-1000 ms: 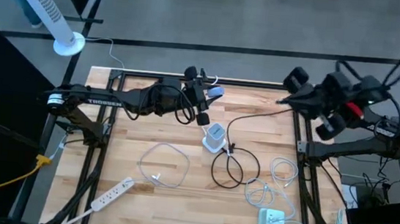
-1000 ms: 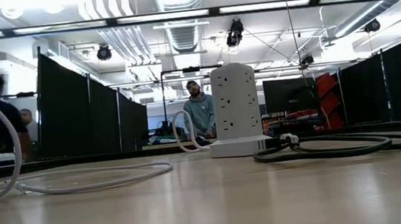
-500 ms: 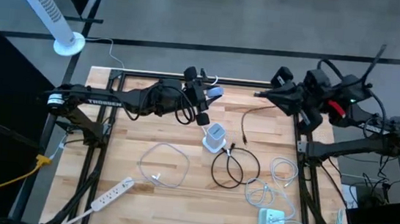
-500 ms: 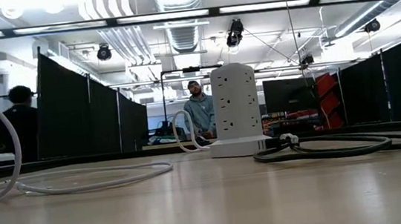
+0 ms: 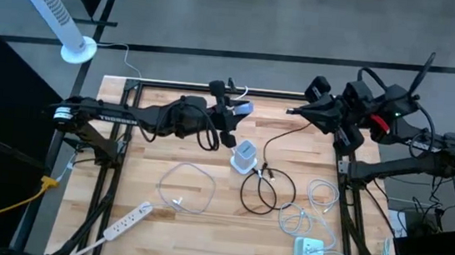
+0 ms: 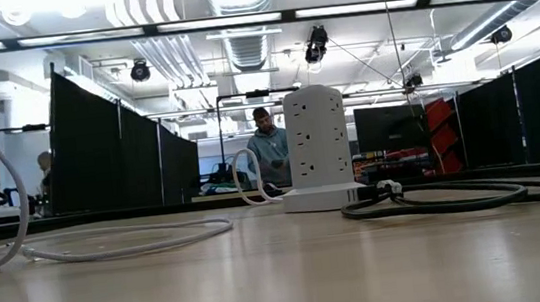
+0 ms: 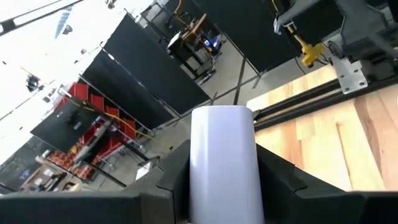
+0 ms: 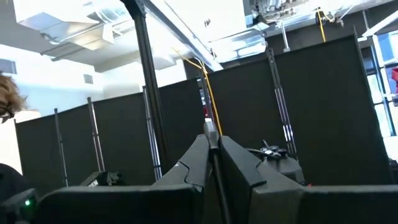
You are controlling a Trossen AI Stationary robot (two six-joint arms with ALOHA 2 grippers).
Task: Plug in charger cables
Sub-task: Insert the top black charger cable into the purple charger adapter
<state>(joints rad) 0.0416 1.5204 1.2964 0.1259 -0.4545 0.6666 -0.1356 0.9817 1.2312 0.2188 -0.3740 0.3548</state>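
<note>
My left gripper [image 5: 229, 134] hovers above the white socket tower [image 5: 244, 156] near the table's middle, shut on a small white charger block [image 7: 222, 162]. The tower stands upright on its base [image 6: 323, 198]. My right gripper [image 5: 290, 110] is up over the far right part of the table, shut on the black charger cable [image 5: 266, 140]. That cable drops to the table beside the tower and lies in a loose loop [image 5: 263, 190]. White cables lie in loops near left [image 5: 184, 186] and near right [image 5: 319, 193]. My left gripper pinches the white charger block [image 7: 222, 143] between its two fingers, one on each flat side. The block's rounded end sticks out past the fingertips, and it is lifted clear of the table. My right gripper pinches the black cable close to its plug end [image 8: 211, 138] between its two fingertips. A short tip shows beyond them. The fingers point roughly level toward the table's left. The cable hangs slack from the hold down to the table by the tower.
A long white power strip [image 5: 126, 222] lies at the near left corner, and a second white charger block [image 5: 309, 250] sits at the near right with white cable around it. People stand in the room beyond the table's far edge [image 6: 268, 151].
My right gripper has swung toward the table's left, carrying the black cable's end with it. The lifted stretch of cable has swung and now curves down toward the tower, while its loop on the table has stayed put.
</note>
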